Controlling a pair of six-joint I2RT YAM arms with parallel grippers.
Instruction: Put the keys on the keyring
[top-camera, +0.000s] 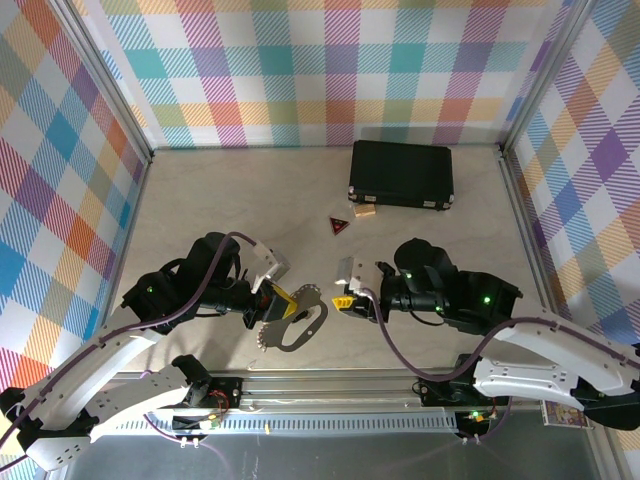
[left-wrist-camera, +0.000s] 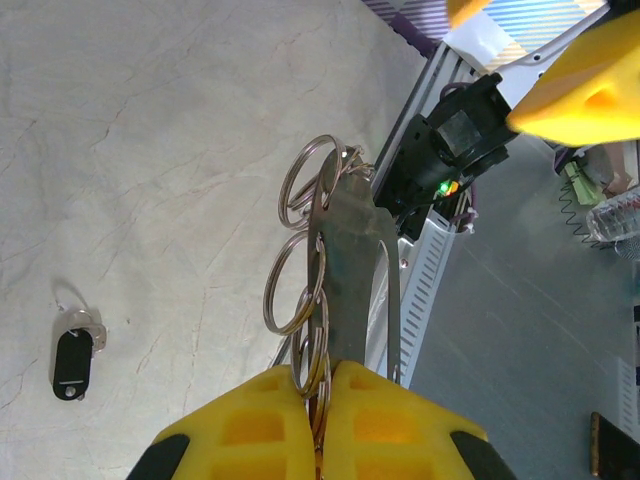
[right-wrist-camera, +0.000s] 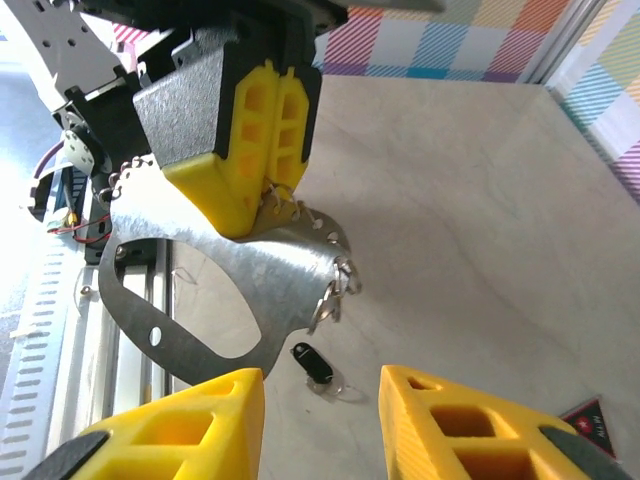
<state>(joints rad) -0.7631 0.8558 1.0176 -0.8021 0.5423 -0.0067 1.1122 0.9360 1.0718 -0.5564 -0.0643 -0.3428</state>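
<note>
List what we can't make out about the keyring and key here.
- keyring, gripped end: left wrist view, buried between the left end effector pads.
- key, blade shape: both wrist views, too small.
- red tag: right wrist view, partly hidden by the right gripper's finger.
- keyring rings: top external view, too small to count.

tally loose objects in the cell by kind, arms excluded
black case: 1
tan block: 1
red-and-black triangular tag: 1
keyring: 1
black-headed key: 1
total: 5
</note>
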